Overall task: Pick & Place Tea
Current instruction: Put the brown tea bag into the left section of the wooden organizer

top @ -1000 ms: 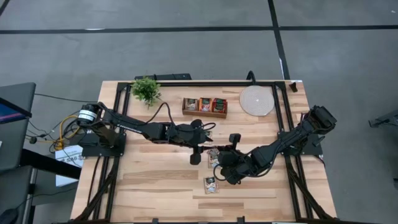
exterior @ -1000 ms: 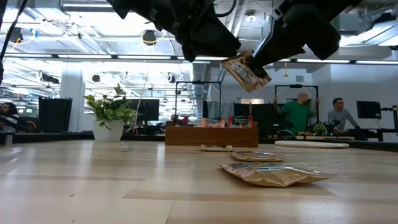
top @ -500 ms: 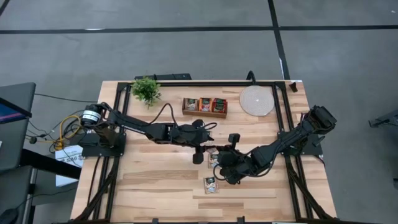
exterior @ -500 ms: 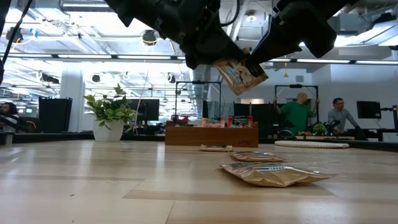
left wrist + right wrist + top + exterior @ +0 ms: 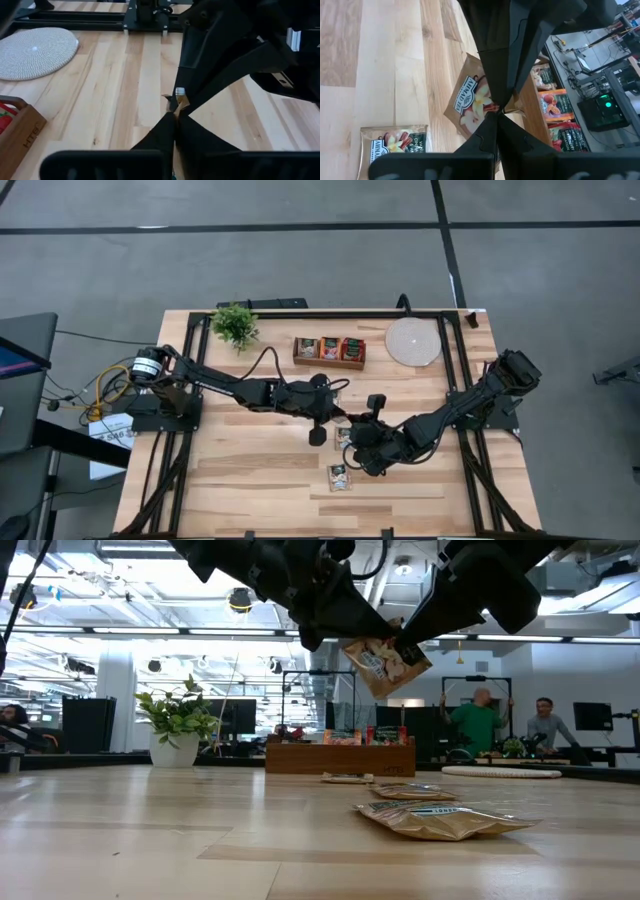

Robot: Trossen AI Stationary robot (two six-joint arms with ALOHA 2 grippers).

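Tan sachet (image 5: pixel 385 660) hangs mid-air over table centre, pinched from both sides: left gripper (image 5: pixel 340 632) clamped on its upper-left edge, right gripper (image 5: pixel 412 640) clamped on its upper-right. Sachet tilts, long axis diagonal. Wooden tray (image 5: pixel 329 350) lies toward the far edge, nearer the left arm.

Tan tea sachet (image 5: pixel 380 662) tilted midair; two, perhaps three, flat below.

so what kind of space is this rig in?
Looks like an open robotics lab or office. Beyond the wooden table, the low view shows monitors on desks, exposed ceiling ducts with strip lights, and two people standing at another bench.
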